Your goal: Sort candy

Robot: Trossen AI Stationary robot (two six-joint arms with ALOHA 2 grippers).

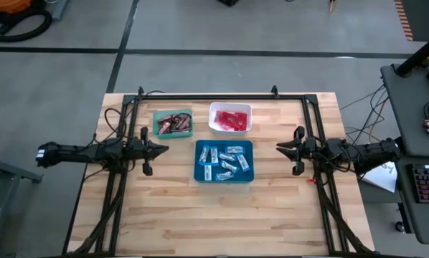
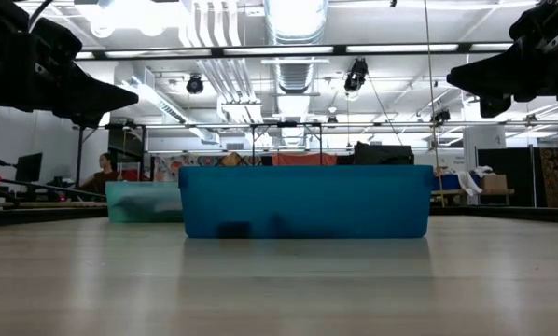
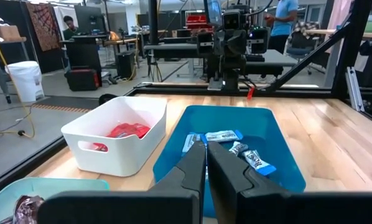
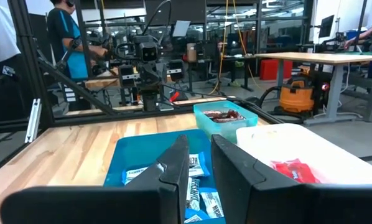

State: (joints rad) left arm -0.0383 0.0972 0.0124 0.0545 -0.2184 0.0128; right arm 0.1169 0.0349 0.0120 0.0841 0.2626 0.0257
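Note:
The candy lies sorted in three trays at the table's middle. Dark brown bars [image 1: 173,124] fill the green tray [image 1: 157,115], red packets [image 1: 231,120] the white tray [image 1: 213,109], and blue-and-white bars [image 1: 225,160] the blue tray [image 1: 199,174]. My left gripper [image 1: 164,148] hovers level to the left of the blue tray, shut and holding nothing [image 3: 206,163]. My right gripper [image 1: 279,147] hovers level to the right of the blue tray. Its fingers stand slightly apart with nothing between them [image 4: 200,163]. Both point at the trays from above table height.
A black metal frame [image 1: 214,96] runs along the table's far edge and down both sides under the arms. Bare wooden table [image 1: 214,222] stretches from the trays to the near edge. People [image 4: 65,37] stand in the room beyond the table.

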